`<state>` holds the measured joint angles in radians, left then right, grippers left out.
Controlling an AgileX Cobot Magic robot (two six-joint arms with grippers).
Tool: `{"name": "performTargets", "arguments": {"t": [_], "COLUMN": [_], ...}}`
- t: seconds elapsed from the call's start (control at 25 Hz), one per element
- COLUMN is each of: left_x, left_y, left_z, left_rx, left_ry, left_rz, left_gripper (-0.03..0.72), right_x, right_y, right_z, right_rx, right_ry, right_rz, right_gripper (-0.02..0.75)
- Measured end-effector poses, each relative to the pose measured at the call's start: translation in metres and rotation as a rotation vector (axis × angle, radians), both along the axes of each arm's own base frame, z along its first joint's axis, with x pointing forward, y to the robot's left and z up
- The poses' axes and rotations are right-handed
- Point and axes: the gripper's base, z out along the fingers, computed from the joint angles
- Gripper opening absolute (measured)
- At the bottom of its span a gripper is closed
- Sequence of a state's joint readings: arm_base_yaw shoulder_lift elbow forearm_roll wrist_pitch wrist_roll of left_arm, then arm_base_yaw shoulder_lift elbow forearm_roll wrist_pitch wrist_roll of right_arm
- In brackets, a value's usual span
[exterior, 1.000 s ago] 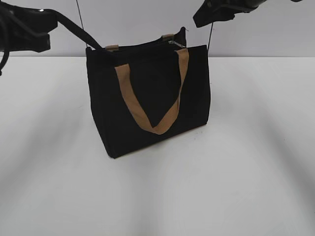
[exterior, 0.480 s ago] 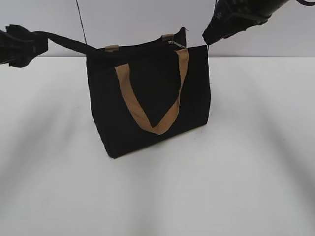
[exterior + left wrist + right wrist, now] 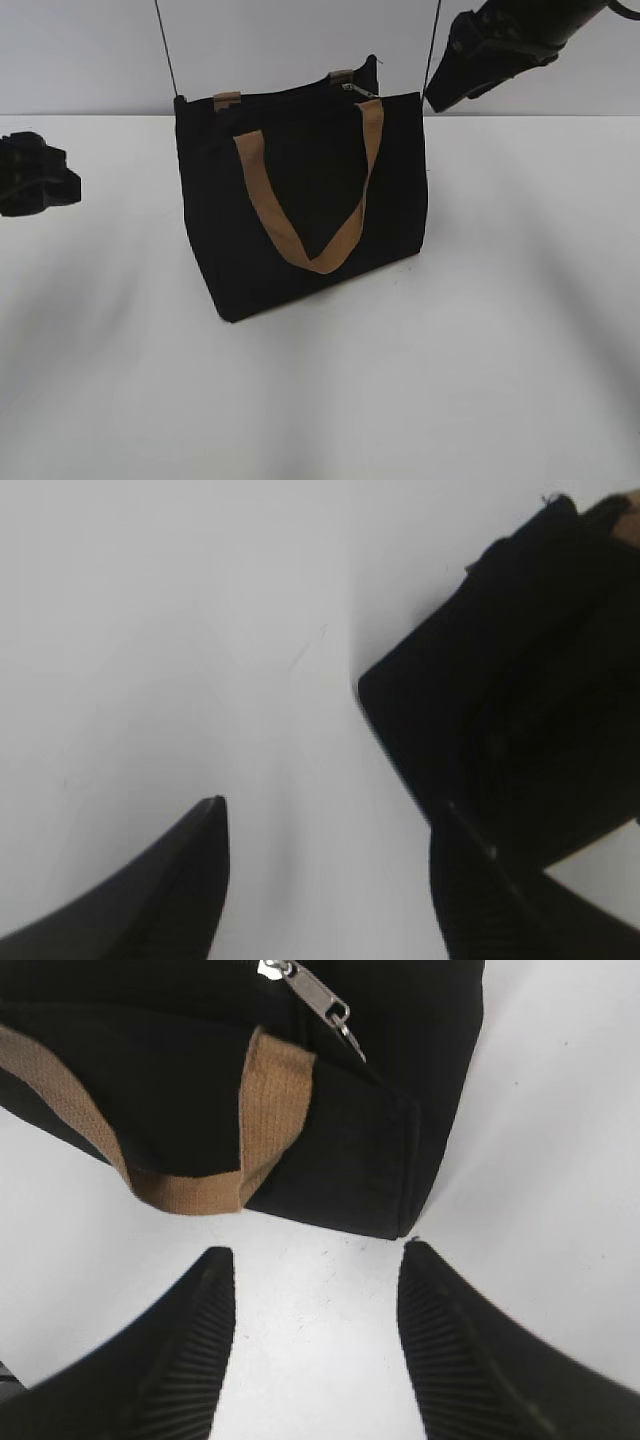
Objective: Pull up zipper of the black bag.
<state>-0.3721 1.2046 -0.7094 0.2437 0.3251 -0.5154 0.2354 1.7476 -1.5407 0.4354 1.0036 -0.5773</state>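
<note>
Both grippers stood clear of the bag (image 3: 300, 200) in the exterior view. The left gripper (image 3: 35, 178), which a moment earlier had held a black tab stretched out from the bag's top left corner, had dropped it and sunk low, well to the left of the bag. The right gripper (image 3: 480, 62) had drawn away from the top right corner. The bag stood upright on the table (image 3: 500, 350), and the zipper (image 3: 355, 90) pull showed silvery at the right end of the top edge. Judged from that, the pull had reached its end and both arms were backing off.

In the left wrist view the jaws stood wide apart with bare table between them; the bag (image 3: 520, 720) lay ahead and to the right, behind the right jaw.

In the right wrist view the jaws were likewise apart and empty. The bag (image 3: 330, 1110) lay ahead of them, and the zipper (image 3: 310, 995) pull sat ahead of the gap, untouched.
</note>
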Motion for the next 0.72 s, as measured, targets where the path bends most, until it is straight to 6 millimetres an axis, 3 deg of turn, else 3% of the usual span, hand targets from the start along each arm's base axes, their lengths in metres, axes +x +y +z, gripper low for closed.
{"name": "performTargets", "arguments": {"t": [0.2,0.48,0.72], "left_x": [-0.01,-0.018,-0.014], "left_y": [-0.003,-0.003,0.021], "left_z": [-0.003,0.021,0.029], "left_rx": [-0.023,0.089,0.127], "left_ry": [0.172,0.438,0.538], "left_rz": [0.022,-0.046,-0.001], "left_gripper": [0.475,0.475,0.451], "right_x": [-0.004,-0.013,-0.014], "right_y": [-0.004,-0.019,-0.026], "right_z": [-0.003,-0.011,-0.009], "right_rx": [-0.044,-0.166,-0.201], "right_ry": [0.064,0.225,0.247], "right_rz": [-0.028,-0.181,-0.256], "right_gripper": [0.398,0.398,0.398]}}
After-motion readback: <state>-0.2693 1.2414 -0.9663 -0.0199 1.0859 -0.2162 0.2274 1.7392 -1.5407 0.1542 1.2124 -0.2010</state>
